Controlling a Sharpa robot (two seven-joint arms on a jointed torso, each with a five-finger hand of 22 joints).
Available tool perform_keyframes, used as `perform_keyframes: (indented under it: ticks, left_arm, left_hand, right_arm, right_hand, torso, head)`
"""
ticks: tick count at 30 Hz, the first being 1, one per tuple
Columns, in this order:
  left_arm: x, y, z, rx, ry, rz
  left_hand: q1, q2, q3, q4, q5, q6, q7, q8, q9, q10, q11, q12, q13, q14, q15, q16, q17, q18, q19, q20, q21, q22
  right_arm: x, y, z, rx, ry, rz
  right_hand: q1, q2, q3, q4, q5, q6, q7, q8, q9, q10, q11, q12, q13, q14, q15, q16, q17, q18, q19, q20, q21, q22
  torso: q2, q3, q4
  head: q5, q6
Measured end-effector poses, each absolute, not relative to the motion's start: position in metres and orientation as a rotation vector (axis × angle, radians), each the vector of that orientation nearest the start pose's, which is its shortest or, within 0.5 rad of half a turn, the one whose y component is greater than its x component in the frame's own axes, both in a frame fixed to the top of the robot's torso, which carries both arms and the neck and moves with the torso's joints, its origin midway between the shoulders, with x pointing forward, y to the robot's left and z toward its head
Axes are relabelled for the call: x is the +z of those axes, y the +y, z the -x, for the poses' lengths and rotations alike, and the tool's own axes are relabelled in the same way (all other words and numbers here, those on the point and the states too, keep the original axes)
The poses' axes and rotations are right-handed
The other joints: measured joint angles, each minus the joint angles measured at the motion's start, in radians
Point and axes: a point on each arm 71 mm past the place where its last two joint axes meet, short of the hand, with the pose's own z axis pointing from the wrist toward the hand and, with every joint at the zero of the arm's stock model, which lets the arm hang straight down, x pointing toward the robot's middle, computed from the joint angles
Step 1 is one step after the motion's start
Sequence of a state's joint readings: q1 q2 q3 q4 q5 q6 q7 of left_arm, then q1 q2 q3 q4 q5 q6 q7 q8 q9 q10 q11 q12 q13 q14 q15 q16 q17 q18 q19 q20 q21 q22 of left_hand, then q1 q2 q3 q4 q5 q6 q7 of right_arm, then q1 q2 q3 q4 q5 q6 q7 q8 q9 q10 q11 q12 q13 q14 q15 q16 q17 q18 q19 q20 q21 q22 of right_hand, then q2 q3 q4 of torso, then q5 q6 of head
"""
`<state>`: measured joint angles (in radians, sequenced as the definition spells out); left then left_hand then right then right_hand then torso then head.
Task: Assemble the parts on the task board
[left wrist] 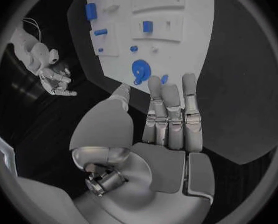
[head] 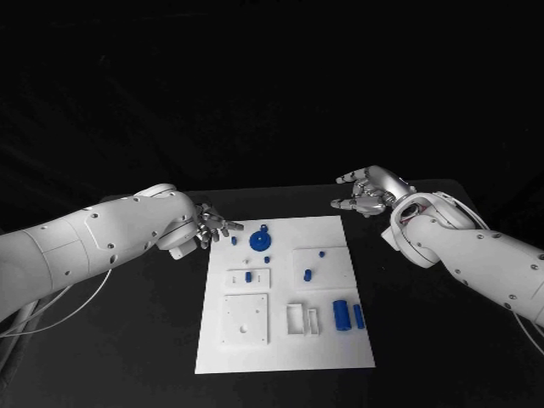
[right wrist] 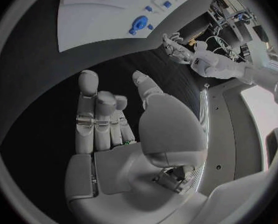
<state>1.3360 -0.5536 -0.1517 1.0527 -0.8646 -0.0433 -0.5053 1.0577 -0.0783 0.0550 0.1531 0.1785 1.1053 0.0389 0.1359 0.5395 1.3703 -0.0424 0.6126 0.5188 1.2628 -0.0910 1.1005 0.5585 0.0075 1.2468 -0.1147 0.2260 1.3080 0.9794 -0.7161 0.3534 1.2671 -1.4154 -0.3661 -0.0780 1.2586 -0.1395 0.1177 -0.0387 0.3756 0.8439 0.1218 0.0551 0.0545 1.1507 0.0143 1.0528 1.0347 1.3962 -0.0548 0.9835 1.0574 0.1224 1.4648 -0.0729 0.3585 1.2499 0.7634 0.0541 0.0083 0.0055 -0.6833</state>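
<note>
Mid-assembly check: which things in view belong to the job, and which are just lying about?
Job things:
- task board
- round blue part at the board's far end
- blue cylinder and blue bar near the board's right edge
- small blue peg mid-board
- left hand, right hand, both holding nothing

Lying about:
- nothing but the black table itself
</note>
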Motion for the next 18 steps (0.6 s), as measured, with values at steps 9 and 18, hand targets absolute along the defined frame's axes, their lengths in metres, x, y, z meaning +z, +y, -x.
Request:
perform_keyframes:
  ticks: [9, 18]
  left_arm:
    - [-0.201, 0.22, -0.592, -0.28, 2.114, 0.554]
    - [-0.204, 0.226, -0.604, -0.236, 2.125, 0.524]
  left_hand:
    - [-0.004, 0.027, -0.025, -0.04, 0.064, -0.057, -0.004, 0.129, -0.042, -0.018, 0.0, 0.02, -0.005, -0.015, 0.003, 0.015, -0.016, 0.0, 0.0, 0.0, -0.004, 0.0]
    - [0.005, 0.05, -0.04, -0.062, 0.2, -0.113, -0.019, 0.26, 0.072, -0.03, -0.005, 0.031, -0.005, -0.026, 0.0, 0.026, -0.022, 0.0, -0.004, 0.004, -0.008, 0.0]
  right_arm:
    - [-0.178, -0.234, -0.537, 0.662, 1.495, -0.23]
    - [-0.176, -0.23, -0.535, 0.674, 1.493, -0.224]
  right_hand:
    - [0.0, 0.0, 0.0, 0.0, 0.0, -0.003, 0.003, 0.0, 0.0, -0.004, 0.004, 0.0, 0.0, 0.0, 0.0, 0.0, 0.0, 0.0, 0.0, 0.0, 0.0, 0.0]
    - [0.0, 0.0, 0.0, 0.0, 0.0, -0.003, 0.003, 0.0, 0.0, -0.004, 0.004, 0.0, 0.0, 0.0, 0.0, 0.0, 0.0, 0.0, 0.0, 0.0, 0.0, 0.0]
  torso:
    - [0.012, 0.0005, -0.0102]
    - [0.028, 0.0017, -0.0212]
  head:
    - [0.013, 0.015]
    - [0.026, 0.03]
